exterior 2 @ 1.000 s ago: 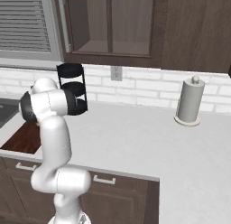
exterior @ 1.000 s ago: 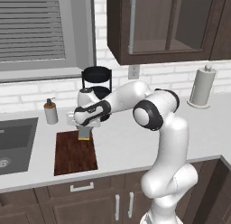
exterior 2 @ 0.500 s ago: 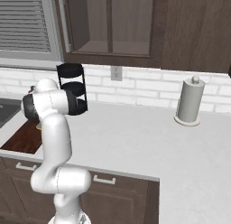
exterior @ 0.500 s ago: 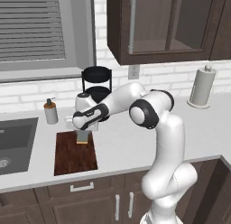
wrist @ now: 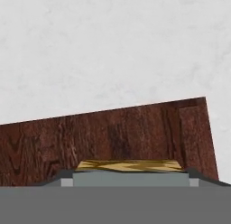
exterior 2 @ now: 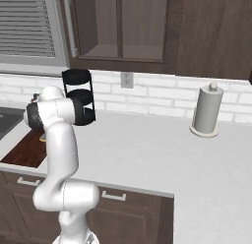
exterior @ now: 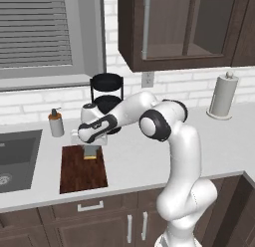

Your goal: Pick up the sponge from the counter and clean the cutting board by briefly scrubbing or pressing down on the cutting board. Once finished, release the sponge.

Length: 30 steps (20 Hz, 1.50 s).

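Gripper (exterior: 91,150) clamped on the sponge (exterior: 91,153), which sits pressed at the far edge of the board (exterior: 82,170). Hand view: the sponge's yellow layer (wrist: 131,165) lies against the wood, the board's corner and far edge close beyond it. Bare counter (exterior: 134,164) lies right of the board; a sink (exterior: 15,159) left; a soap bottle (exterior: 56,123) and black rack (exterior: 106,99) behind.
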Motion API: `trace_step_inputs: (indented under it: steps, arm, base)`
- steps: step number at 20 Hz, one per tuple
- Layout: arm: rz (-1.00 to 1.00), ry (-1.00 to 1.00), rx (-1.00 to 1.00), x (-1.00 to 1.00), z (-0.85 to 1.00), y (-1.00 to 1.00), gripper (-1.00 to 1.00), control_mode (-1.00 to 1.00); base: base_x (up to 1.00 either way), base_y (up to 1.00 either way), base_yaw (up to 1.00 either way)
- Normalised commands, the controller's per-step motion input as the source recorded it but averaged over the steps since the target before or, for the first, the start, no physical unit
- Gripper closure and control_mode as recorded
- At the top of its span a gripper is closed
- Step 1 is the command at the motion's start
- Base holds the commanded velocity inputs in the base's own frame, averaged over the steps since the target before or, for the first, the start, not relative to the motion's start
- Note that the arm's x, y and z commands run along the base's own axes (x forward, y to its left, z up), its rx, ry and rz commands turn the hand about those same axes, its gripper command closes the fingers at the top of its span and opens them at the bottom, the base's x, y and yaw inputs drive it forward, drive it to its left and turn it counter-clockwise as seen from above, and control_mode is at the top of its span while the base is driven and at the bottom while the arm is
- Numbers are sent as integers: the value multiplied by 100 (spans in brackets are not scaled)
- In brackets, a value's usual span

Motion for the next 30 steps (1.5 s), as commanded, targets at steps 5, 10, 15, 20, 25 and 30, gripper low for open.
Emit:
trace_step_inputs:
  steps: [5,10,15,20,25,30]
  arm:
    - [0,0,0,0,-3,52,100,-100]
    - [0,0,-1,0,-2,56,100,-100]
    - [0,0,0,-3,-15,54,100,-100]
    - [1,0,-1,-13,-39,39,100,-100]
    - [5,0,-3,-48,-74,9,100,-100]
    - [1,-4,0,-55,-14,11,100,-100]
  base:
    - [0,0,0]
    - [0,0,0]
    - [0,0,0]
    - [0,0,0]
    - [0,0,0]
    - [0,0,0]
